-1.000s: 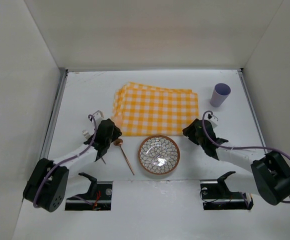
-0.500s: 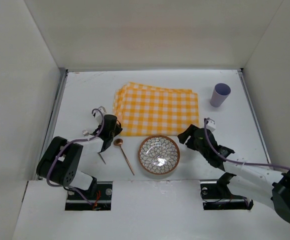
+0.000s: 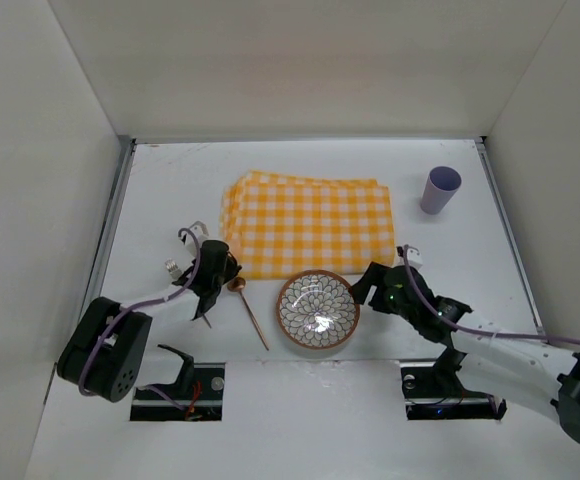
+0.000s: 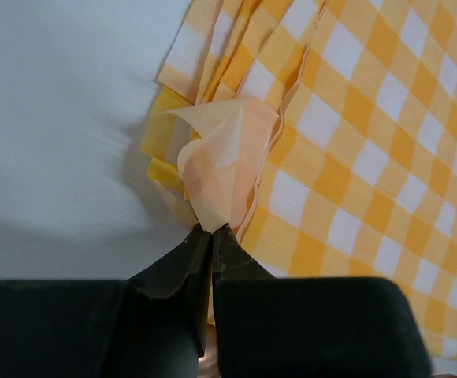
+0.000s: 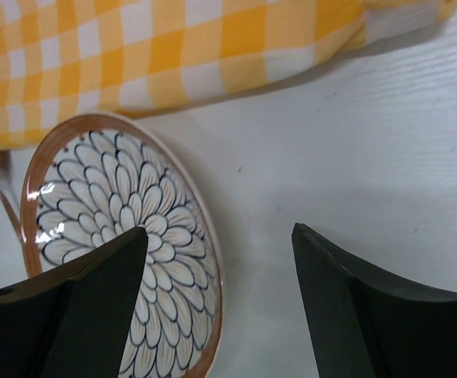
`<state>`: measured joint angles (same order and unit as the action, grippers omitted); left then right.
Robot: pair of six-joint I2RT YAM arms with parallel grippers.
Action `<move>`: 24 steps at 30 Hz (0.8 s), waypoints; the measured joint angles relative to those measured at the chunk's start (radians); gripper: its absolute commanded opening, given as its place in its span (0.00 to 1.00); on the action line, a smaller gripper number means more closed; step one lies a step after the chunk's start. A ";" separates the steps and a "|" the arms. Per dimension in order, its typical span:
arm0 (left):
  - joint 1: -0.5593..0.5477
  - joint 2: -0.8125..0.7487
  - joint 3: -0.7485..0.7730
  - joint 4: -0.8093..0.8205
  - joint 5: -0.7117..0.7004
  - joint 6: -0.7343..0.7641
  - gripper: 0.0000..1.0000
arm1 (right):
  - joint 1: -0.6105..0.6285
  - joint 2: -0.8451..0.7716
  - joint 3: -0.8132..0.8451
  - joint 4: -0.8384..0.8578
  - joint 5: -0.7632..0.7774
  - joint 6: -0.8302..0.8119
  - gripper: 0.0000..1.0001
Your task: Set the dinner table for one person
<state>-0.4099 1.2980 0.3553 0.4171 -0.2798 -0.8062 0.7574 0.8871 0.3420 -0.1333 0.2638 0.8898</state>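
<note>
Here the left gripper [image 4: 211,230] is pinched on the checked cloth [image 4: 354,157] at its near-left corner. The right gripper [image 5: 219,232], jaws wide and empty, faces the bowl's right rim, with the cloth beyond.

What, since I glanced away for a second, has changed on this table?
The left pincer closed on the near-left corner of the checked cloth, pinching up a layer. The right pincer opened wide and moved nearer, to the right rim of the patterned bowl. Bowl, spoon and purple cup stayed put.
</note>
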 measured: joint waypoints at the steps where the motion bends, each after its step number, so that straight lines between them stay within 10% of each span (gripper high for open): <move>1: -0.001 -0.016 -0.009 -0.006 0.000 0.000 0.01 | 0.012 -0.009 0.000 -0.008 -0.011 0.000 0.81; 17: -0.021 -0.137 -0.060 -0.053 0.003 -0.016 0.40 | 0.076 0.087 0.002 0.002 -0.110 0.000 0.70; 24: -0.018 -0.328 -0.058 -0.099 -0.011 -0.009 0.41 | 0.067 0.206 0.003 0.106 -0.163 0.000 0.25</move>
<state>-0.4282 0.9695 0.2970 0.3180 -0.2905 -0.8154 0.8242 1.0935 0.3454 -0.0277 0.1005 0.8902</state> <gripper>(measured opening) 0.404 0.407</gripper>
